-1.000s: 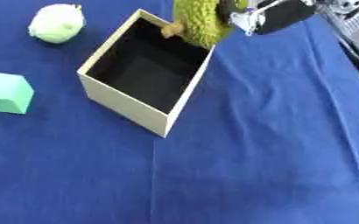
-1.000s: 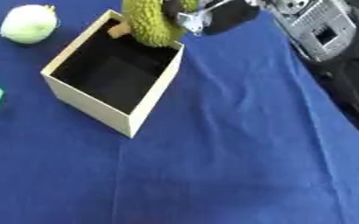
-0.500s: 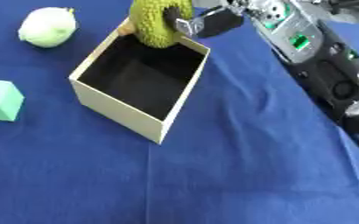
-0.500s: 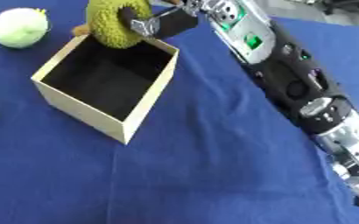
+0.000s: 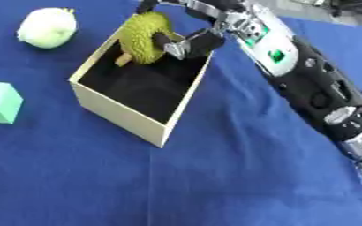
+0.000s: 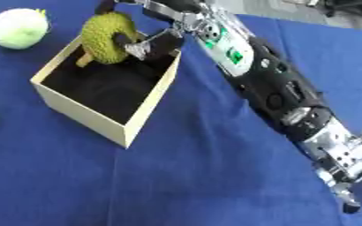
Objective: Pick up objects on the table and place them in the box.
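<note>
1. Holding the spiky green fruit (image 5: 144, 37) with our right hand (image 5: 190, 40), fingers curled round it, we have it over the far end of the box (image 5: 121, 115).
2. We see a pale round fruit (image 5: 47, 28) and a green block (image 5: 0, 102) on the blue counter (image 5: 215, 176).

Right arm (image 5: 307, 84): glossy black casing in rounded segments, bearing a small green square marking and a green-lit panel on a silver section near the wrist. Silver metal joint with round fittings toward the near end. Right hand (image 5: 190, 42): black with silver parts.
</note>
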`<state>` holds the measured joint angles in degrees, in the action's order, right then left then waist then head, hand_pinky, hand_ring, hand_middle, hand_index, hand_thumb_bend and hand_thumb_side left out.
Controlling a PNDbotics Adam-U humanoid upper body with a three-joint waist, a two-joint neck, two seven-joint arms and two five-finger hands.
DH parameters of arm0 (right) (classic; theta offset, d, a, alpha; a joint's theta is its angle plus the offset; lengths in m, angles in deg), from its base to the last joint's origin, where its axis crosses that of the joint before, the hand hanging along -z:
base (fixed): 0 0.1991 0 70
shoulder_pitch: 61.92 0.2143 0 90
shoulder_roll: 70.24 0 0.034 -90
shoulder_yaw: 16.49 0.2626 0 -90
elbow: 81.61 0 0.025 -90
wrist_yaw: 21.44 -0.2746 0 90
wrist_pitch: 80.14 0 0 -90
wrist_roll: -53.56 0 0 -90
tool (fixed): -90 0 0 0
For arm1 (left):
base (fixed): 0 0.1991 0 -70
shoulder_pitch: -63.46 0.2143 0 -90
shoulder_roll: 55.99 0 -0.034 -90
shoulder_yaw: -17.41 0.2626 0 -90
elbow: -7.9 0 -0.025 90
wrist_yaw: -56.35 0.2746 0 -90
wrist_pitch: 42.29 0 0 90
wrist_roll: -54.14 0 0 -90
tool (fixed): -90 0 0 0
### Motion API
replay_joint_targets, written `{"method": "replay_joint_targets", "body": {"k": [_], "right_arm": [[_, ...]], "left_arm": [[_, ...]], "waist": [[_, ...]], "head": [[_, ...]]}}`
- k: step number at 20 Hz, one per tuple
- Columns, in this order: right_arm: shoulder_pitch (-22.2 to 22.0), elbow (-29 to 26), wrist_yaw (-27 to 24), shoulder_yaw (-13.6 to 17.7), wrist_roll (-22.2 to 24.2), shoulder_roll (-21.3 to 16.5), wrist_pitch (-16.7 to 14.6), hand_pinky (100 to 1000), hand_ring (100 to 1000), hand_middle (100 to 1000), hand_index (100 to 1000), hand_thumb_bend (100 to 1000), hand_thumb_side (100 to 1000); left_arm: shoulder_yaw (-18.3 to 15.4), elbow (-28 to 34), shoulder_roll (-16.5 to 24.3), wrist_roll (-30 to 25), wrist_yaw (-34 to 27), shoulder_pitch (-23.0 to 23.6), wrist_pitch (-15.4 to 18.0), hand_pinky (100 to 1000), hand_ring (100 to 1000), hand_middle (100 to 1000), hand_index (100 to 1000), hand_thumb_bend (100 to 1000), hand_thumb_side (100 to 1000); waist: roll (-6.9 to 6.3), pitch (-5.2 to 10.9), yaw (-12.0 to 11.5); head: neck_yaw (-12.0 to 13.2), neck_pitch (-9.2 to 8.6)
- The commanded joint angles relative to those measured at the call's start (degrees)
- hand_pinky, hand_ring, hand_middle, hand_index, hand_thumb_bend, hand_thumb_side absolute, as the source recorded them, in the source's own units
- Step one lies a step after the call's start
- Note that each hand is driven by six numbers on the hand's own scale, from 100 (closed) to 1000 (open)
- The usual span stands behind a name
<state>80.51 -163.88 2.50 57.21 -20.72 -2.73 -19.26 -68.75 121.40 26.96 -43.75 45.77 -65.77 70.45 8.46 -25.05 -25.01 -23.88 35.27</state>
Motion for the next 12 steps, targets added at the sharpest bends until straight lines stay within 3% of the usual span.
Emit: {"method": "replay_joint_targets", "body": {"k": [1,6,9,11,12], "right_arm": [[0.65,-1.25,3.01,0.22,1.38,-1.12,-1.58,952,1000,805,919,100,213],[-0.17,-1.5,5.28,-0.27,4.4,-0.26,-2.69,1000,1000,826,931,100,199],[-0.86,-4.27,0.56,0.38,4.3,-0.39,-1.32,998,1000,823,933,100,201],[-2.55,-9.66,-4.85,1.63,3.05,-2.26,0.49,998,1000,825,936,100,228],[-3.81,-12.98,-8.15,2.62,2.12,-3.49,1.67,1000,1000,824,934,100,291]], "left_arm": [[-0.1,1.09,0.35,-0.21,-0.14,-0.28,-0.08,798,782,688,872,100,572],[-0.03,1.09,0.32,-0.39,-0.15,0.02,-0.25,798,782,687,872,100,572],[-0.15,1.09,0.58,-0.3,-0.07,0.49,-0.35,798,782,688,872,100,571],[-0.33,1.09,1.13,-0.07,0.2,0.91,-0.37,799,783,689,872,100,571],[-0.45,1.09,1.48,0.11,0.38,1.12,-0.35,799,783,689,872,100,570]], "waist": [[-0.46,1.29,0.25],[-0.74,1.35,0.67],[-0.98,1.83,1.54],[-1.21,2.42,2.52],[-1.37,2.72,3.03]], "head": [[0.19,-0.52],[0.38,-0.3],[1.73,0.56],[3.77,1.23],[4.97,1.5]]}}
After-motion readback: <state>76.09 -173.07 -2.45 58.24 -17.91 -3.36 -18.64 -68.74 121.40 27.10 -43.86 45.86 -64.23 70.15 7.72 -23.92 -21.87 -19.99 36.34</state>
